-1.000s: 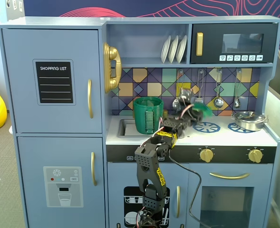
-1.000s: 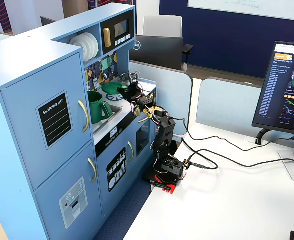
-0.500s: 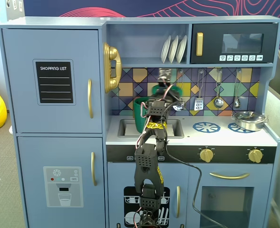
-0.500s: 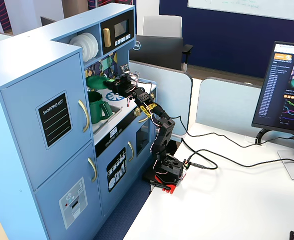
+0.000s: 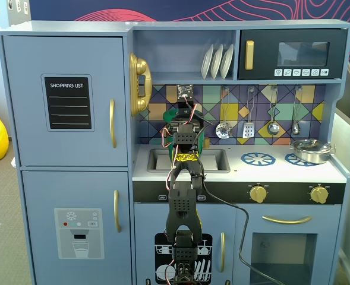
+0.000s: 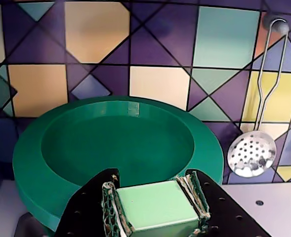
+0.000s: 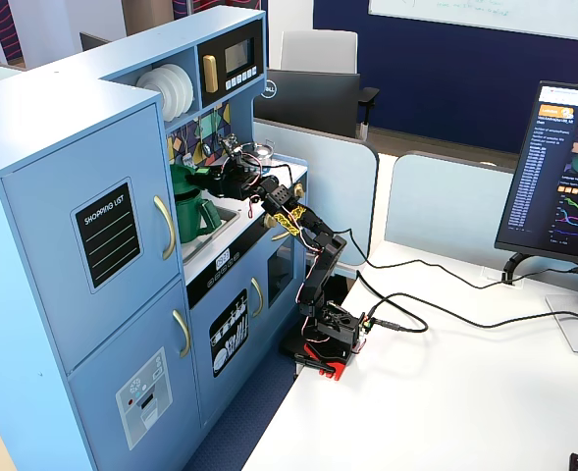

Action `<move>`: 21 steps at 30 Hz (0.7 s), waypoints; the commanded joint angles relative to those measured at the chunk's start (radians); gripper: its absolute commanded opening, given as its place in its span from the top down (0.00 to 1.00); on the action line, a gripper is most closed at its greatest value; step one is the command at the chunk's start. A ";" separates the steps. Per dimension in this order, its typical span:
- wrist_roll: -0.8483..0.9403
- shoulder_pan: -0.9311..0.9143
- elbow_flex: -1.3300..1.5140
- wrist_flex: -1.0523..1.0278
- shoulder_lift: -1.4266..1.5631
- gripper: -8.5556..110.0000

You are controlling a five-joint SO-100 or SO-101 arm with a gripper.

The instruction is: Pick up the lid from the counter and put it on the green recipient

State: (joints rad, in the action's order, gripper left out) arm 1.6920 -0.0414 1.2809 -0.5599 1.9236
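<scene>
My gripper is shut on the pale green square knob of the lid, a round dark green disc with a raised rim. In the wrist view the lid fills the lower middle, in front of the tiled back wall. In a fixed view the gripper holds the lid tilted at the top of the green recipient, a tall pot with a handle strip that stands by the sink. I cannot tell whether the lid touches the pot. In a fixed view the arm hides the middle of the pot; only a part of the lid shows.
A sink lies under the arm. Blue burner rings and a silver pan are to the right on the counter. A skimmer and other utensils hang on the tiled wall. The arm's base stands on a white desk.
</scene>
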 commanded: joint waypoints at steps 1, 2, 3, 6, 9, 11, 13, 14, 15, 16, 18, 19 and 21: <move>0.015 0.011 -0.046 -0.003 0.080 0.93; 0.015 0.006 -0.043 -0.003 0.080 0.93; 0.015 0.002 -0.043 -0.003 0.077 0.93; 0.020 -0.009 -0.041 -0.003 0.064 0.93; 0.017 -0.012 -0.038 -0.003 0.058 0.93; 0.017 -0.017 -0.021 -0.002 0.058 0.93; 0.012 -0.023 -0.003 0.002 0.061 0.93; 0.012 -0.026 0.005 0.005 0.061 0.93; 0.012 -0.029 0.014 0.009 0.061 0.93; 0.009 -0.032 0.020 0.012 0.060 0.93; 0.005 -0.038 0.029 0.014 0.054 0.93; 0.003 -0.040 0.034 0.014 0.052 0.93; 0.003 -0.041 0.048 0.018 0.051 0.93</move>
State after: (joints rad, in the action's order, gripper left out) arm 1.6966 -0.0568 1.3300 -0.5630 1.9297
